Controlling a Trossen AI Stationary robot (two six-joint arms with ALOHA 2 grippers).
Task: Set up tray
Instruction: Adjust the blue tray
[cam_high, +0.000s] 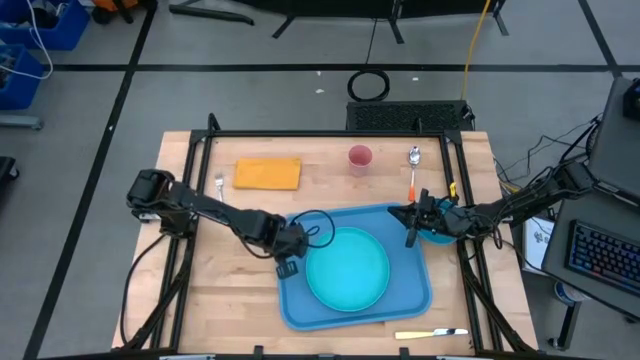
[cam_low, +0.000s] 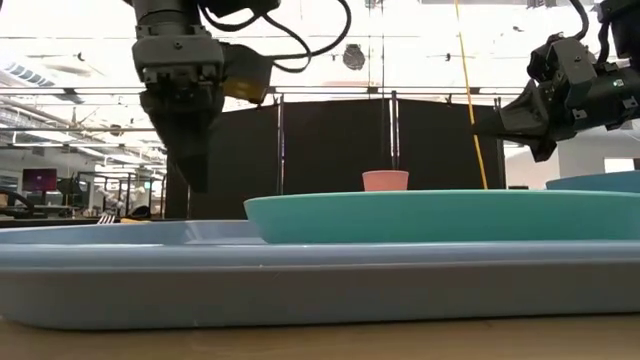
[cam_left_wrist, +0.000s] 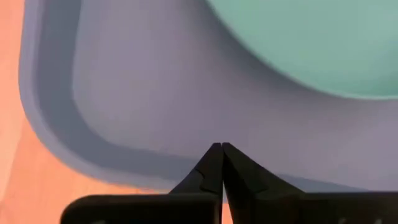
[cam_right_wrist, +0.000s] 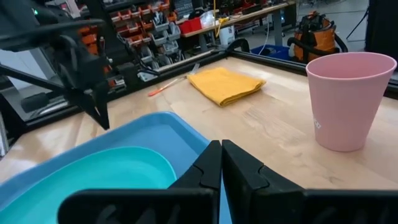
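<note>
The left gripper (cam_high: 287, 262) hangs above the nine o'clock rim of the large light-blue rectangular plastic tray (cam_high: 300, 305), its two dark fingers (cam_left_wrist: 211, 165) pressed tip to tip with nothing between them — clenched on air. In the low view it hovers clear of the tray (cam_low: 300, 270), pointing down. Just toward three o'clock of it lies the round teal plate (cam_high: 347, 267), resting inside the tray and filling most of its middle.

The right gripper (cam_high: 411, 228) sits over the tray's two o'clock corner, fingers likewise closed together and holding nothing, as its wrist view shows (cam_right_wrist: 221, 163). Directly behind it, at the tray's three o'clock edge, a small teal bowl (cam_high: 437, 236) is partly hidden by the arm.

The tray itself lies at the table's centre toward six o'clock, tilted slightly on the light wooden tabletop (cam_high: 220, 290). Off the tray, toward twelve o'clock, stand a pink plastic cup (cam_high: 360, 157) and a metal spoon with an orange handle (cam_high: 413, 170); at eleven o'clock a folded orange cloth napkin (cam_high: 267, 173) with a small fork (cam_high: 219, 184) beside it. A table knife (cam_high: 432, 333) lies at five o'clock — near the table's edge.
</note>
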